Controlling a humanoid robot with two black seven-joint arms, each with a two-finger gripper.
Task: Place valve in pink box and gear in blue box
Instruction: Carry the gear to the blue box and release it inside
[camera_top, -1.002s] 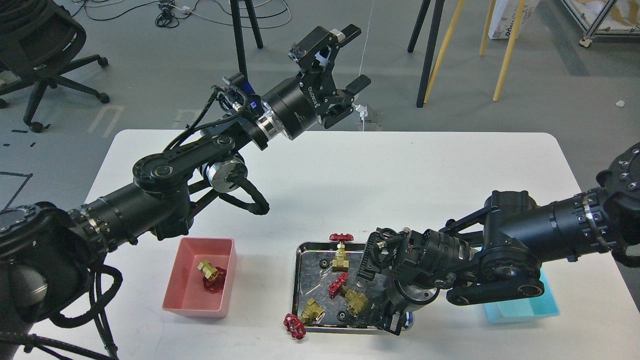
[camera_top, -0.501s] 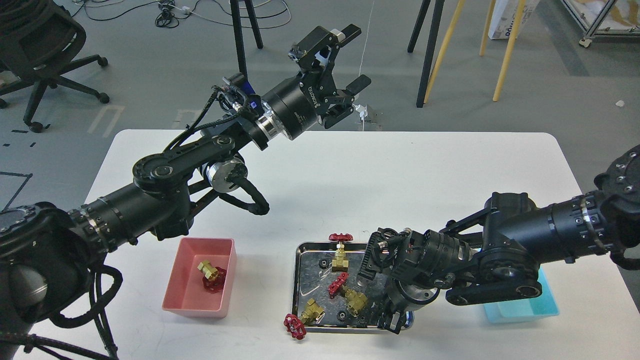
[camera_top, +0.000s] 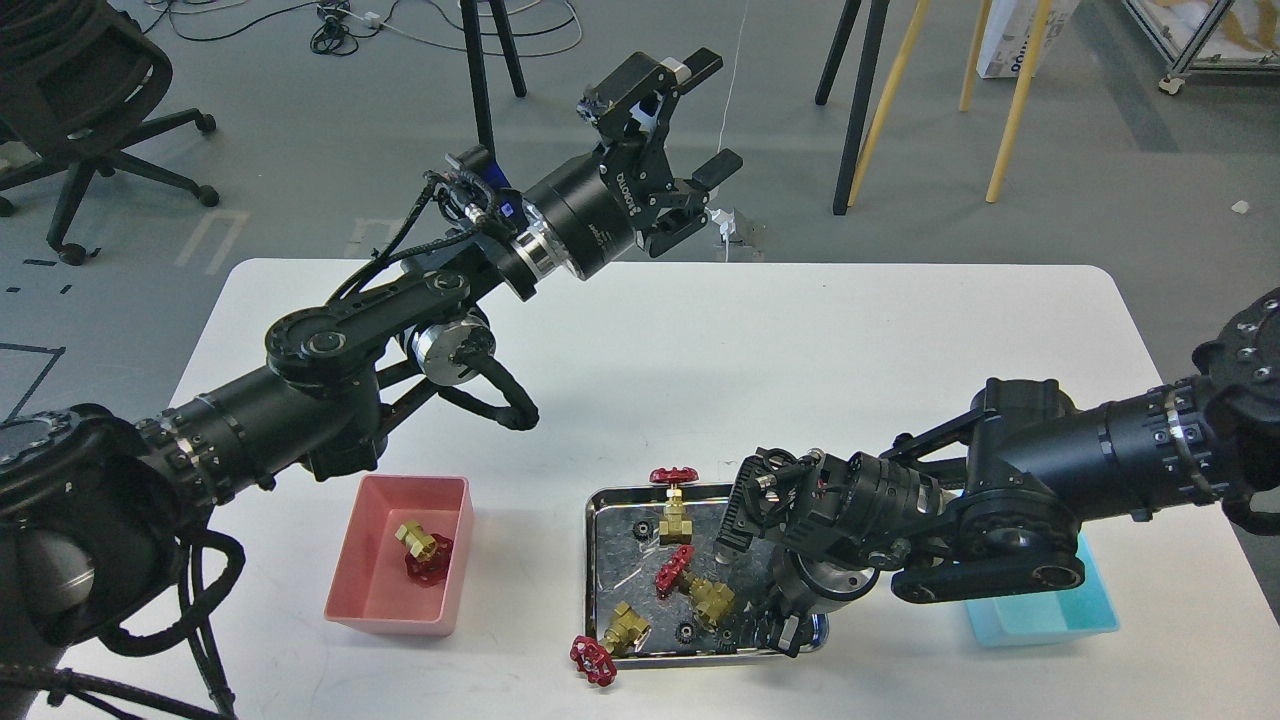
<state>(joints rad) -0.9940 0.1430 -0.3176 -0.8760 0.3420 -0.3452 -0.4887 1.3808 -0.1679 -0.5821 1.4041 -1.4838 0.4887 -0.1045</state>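
One valve (camera_top: 424, 552) lies in pink box (camera_top: 400, 570); three valves (camera_top: 700, 590) on steel tray (camera_top: 600, 560); right end effector (camera_top: 778, 632) low over tray's right end.

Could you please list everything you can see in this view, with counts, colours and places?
table: one, white, fills the middle of the view.
steel tray: one, shiny, near edge of the table.
valves: four, brass with red handwheels; one in the pink box, three on the tray, the nearest with its wheel overhanging the rim.
gears: several, small and black, scattered on the tray.
pink box: one, left of the tray.
blue box: one, turquoise, right of the tray, partly hidden by my arm.
office chair: one, black, floor at far left.
stand legs: black and yellow, on the floor beyond the table.
left pincer: black, open, raised beyond the far edge.
right pincer: black, low over the tray's right end; fingers indistinct.
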